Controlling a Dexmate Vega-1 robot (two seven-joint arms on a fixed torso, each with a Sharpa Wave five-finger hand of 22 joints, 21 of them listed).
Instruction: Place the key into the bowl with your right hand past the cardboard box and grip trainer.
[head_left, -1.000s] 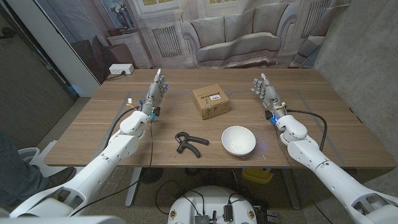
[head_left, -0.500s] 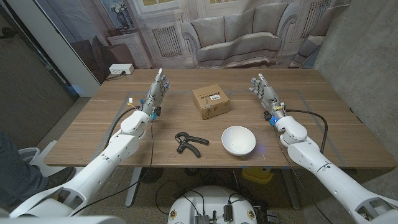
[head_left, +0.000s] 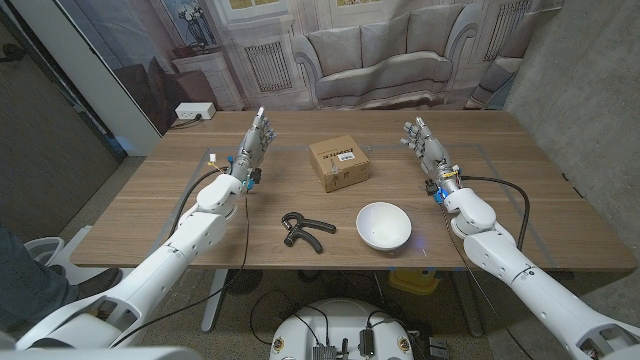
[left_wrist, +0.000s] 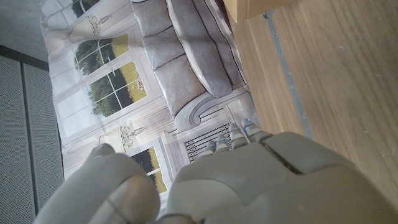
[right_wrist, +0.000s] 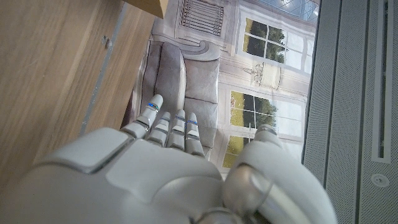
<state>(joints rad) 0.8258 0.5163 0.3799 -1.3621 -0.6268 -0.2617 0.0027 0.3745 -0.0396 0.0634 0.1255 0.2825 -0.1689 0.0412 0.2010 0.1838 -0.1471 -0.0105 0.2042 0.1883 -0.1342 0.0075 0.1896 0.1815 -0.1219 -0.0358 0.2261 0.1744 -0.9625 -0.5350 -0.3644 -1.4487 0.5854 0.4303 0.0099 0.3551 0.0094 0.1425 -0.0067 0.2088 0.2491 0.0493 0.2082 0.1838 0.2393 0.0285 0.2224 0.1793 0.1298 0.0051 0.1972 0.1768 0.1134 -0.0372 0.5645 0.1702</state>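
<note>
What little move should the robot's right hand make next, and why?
Probably reach the right hand toward the small speck beside the cardboard box; it may be the key, though it is too small to tell. The hand holds nothing, and the bowl is empty.

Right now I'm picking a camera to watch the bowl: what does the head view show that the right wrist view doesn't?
Head view adds the bowl, grip trainer, left hand and whole box. Right wrist view adds the palm of the right hand up close, fingers apart. Both share the right hand, table, a box corner and the sofa backdrop.
</note>
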